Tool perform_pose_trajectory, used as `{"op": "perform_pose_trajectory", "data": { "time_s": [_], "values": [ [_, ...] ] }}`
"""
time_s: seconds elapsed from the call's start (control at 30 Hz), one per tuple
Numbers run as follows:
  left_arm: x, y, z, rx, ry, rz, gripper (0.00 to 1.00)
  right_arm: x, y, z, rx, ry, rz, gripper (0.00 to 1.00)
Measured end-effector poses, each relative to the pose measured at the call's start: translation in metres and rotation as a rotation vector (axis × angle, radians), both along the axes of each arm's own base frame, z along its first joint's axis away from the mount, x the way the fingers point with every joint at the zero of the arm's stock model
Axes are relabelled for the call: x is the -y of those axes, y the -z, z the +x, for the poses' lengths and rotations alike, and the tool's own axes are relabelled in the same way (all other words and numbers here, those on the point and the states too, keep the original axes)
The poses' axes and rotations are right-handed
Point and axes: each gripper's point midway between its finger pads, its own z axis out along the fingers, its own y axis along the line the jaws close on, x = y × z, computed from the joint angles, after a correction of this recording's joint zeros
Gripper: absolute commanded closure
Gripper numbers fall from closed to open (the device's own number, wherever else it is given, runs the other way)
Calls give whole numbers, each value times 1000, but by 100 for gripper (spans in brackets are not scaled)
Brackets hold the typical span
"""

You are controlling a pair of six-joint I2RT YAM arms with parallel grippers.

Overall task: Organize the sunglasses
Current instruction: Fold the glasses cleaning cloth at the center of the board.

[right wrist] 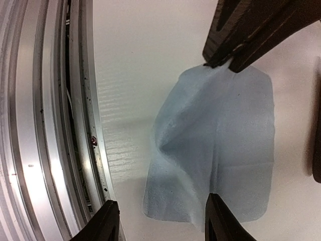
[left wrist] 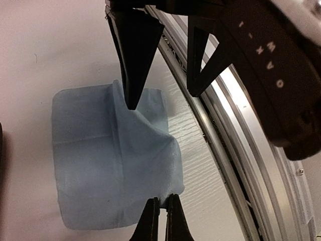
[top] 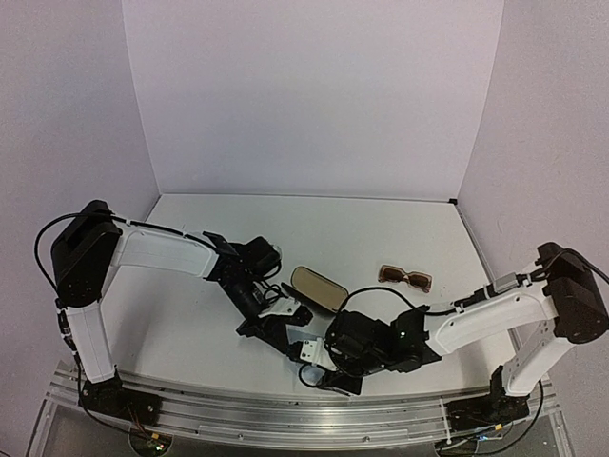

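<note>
The left gripper has its jaws pressed together on the near edge of a pale blue cloth, pinching a raised fold of it between the fingertips. The right gripper faces it from the opposite side with its jaws spread wide. In the left wrist view one of its pointed black fingers comes down onto the far edge of the cloth, and the other hangs clear over the bare surface beside it. The cloth lies mostly flat, with a ridge rising across it between the two contact points and its corner nearest the left gripper lifted. It sits on the white table, just beside the ribbed aluminium rail that runs along the near edge. In the top view both arms bend inward and meet low at the front centre, hiding the cloth beneath them. Behind them lies a tan oval case, and to its right, well apart from both grippers, the brown sunglasses rest on the table with their lenses facing the arms.
</note>
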Motion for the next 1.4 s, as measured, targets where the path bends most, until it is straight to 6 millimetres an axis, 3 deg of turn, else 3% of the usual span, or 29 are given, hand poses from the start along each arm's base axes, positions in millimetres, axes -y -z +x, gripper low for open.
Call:
{"op": "perform_pose_trajectory", "data": {
  "time_s": [0.1,0.33,0.43,0.63,0.77,0.87,1.03,1.27,1.4],
  "values": [
    [-1,-5,1,-62,-34,7,100,-2,-12,1,4,23,62,50],
    [2,-17,25,-162,-154,23,100,-19,-37,2,-43,175,255,47],
    [2,-17,24,-195,-180,41,100,-27,-32,3,-55,242,281,45],
    [3,-19,21,-232,-202,55,100,-25,-4,13,-46,365,242,48],
    [0,-17,20,-226,-189,60,99,-33,-5,19,-26,391,254,53],
    [-6,-10,15,-199,-152,59,86,-33,-6,19,-37,422,267,54],
    [-33,17,-7,-142,-57,84,61,-19,-11,19,-86,529,266,60],
    [-42,35,-37,40,111,21,52,4,-3,6,-268,769,201,67],
    [-36,43,-37,143,140,-25,52,14,3,-2,-328,867,146,67]
  ]
}}
